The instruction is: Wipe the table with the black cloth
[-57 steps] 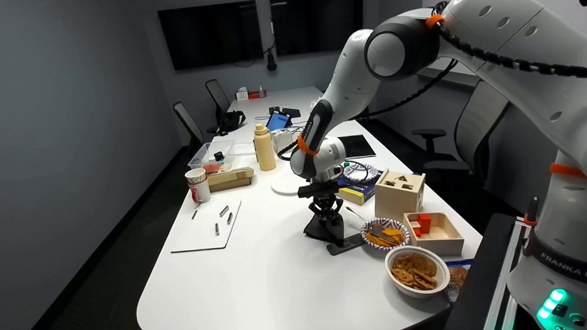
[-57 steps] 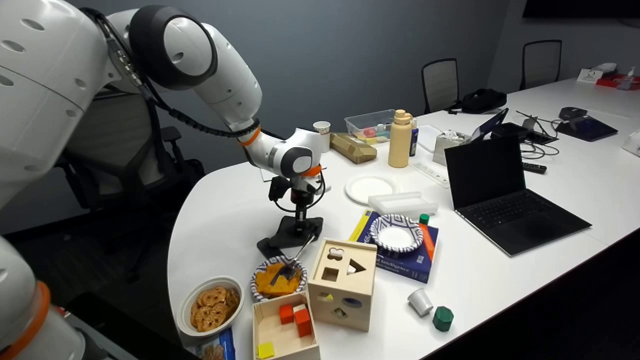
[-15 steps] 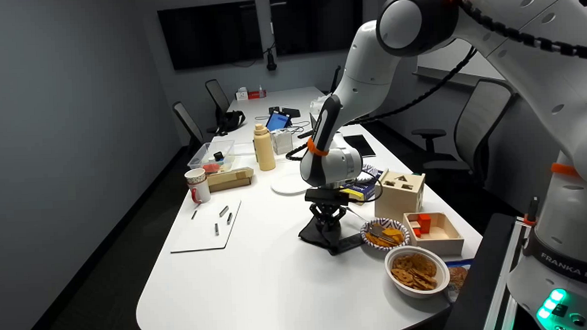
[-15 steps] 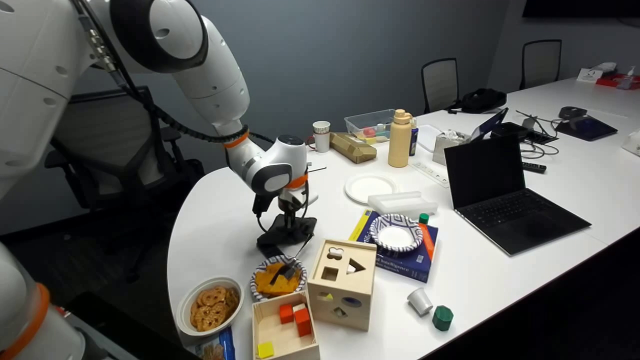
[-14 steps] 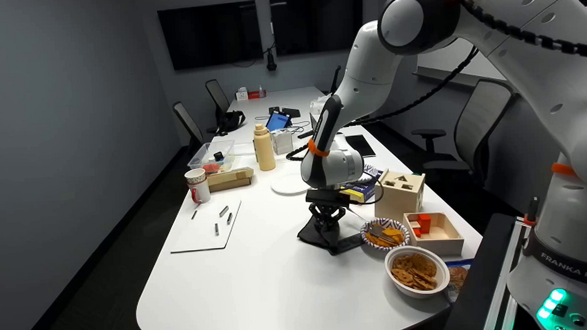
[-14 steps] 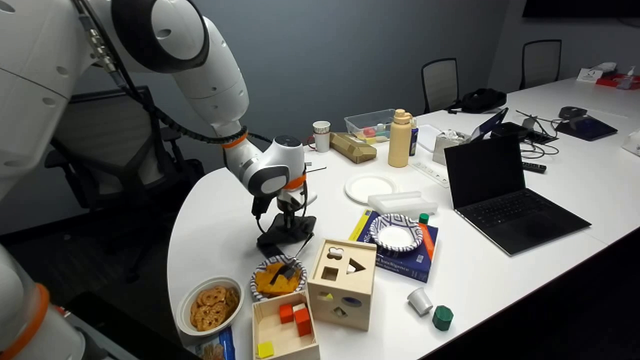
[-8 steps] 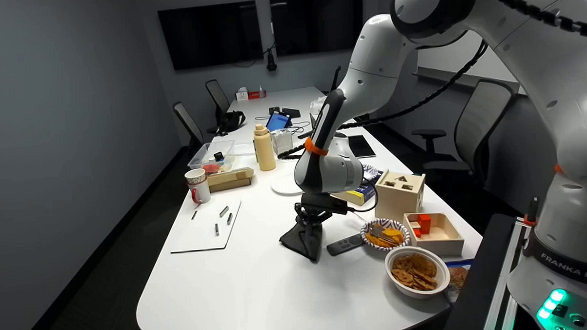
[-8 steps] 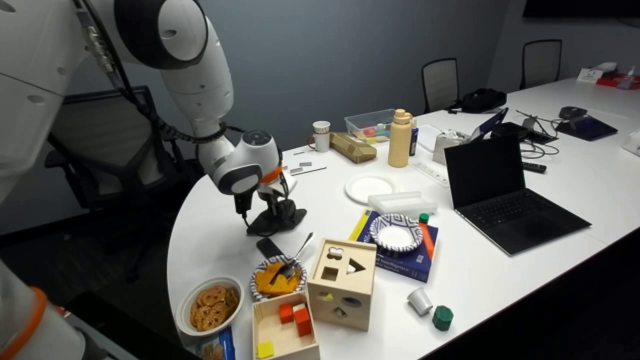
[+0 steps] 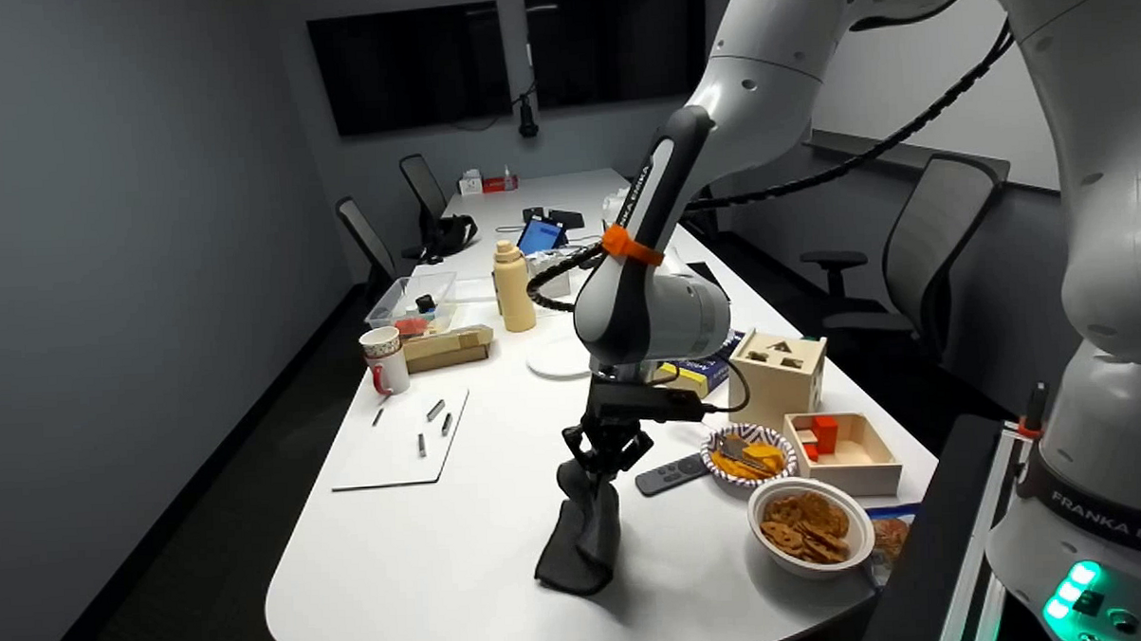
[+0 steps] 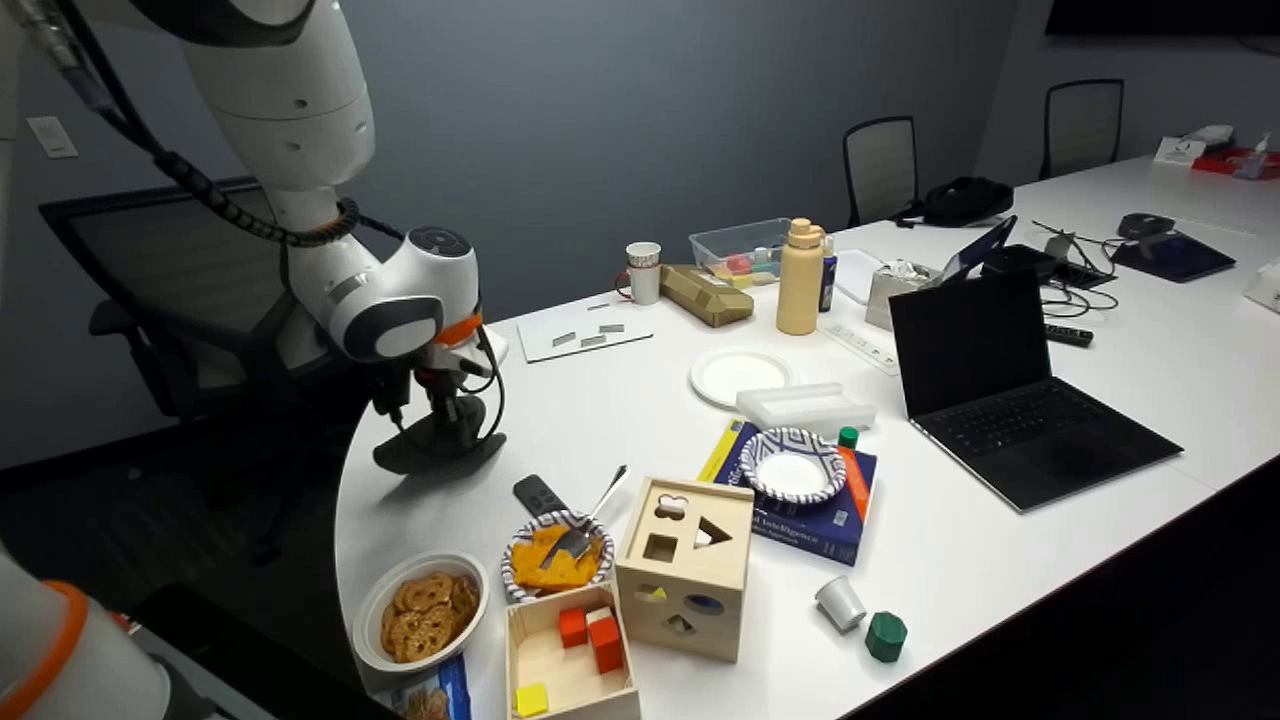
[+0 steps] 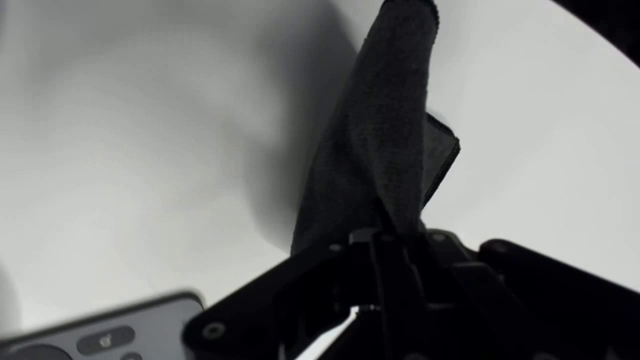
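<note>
1. The claw (image 9: 598,469) is pinched tight on the black cloth (image 9: 580,543);
2. in an exterior view, it droops between six and seven o'clock over the white table (image 9: 427,563); I can't tell if they touch;
3. a remote (image 9: 671,474) lies at the claw's three o'clock.

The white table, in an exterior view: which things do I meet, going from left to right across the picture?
White mug with red handle, tall beige bottle, limp black fabric cloth, dark-grey rectangular remote, round patterned paper bowl, open pale wooden box.
</note>
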